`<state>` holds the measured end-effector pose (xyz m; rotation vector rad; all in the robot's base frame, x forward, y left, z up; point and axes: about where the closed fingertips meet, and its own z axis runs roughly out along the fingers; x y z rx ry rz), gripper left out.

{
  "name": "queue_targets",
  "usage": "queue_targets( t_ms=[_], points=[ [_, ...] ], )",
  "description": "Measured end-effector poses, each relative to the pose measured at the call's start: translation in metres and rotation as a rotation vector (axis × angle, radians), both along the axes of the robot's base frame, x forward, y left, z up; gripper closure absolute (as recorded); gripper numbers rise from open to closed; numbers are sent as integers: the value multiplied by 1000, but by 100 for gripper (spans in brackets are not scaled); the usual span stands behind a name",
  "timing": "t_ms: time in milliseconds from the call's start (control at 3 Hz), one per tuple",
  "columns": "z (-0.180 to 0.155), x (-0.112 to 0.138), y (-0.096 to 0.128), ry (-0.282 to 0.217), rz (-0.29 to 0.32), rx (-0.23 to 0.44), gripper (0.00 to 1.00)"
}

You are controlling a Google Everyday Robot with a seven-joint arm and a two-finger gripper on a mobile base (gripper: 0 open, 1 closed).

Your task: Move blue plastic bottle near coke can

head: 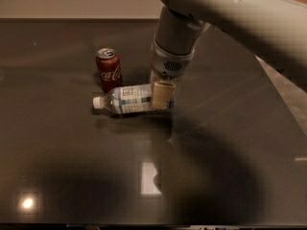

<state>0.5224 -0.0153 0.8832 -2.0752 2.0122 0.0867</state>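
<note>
The claw (162, 93) reaches down from the arm (230, 13) at the upper right and is clenched across the base end of the blue plastic bottle (130, 99), one tan finger (162, 95) pressed against the near side. The bottle is horizontal over the dark desk (230, 143) with its white cap pointing left, though I cannot tell whether it rests on the surface or is held just above it. The coke can (109, 70) stands upright just behind the bottle's neck end, very close, perhaps touching.
</note>
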Motion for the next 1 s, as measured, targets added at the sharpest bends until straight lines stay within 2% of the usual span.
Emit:
queue_targets(
  t_ms=[333,1000],
  points=[
    [-6,13,15,4,-3,9,85],
    [-20,29,34,31,-15,17,38]
  ],
)
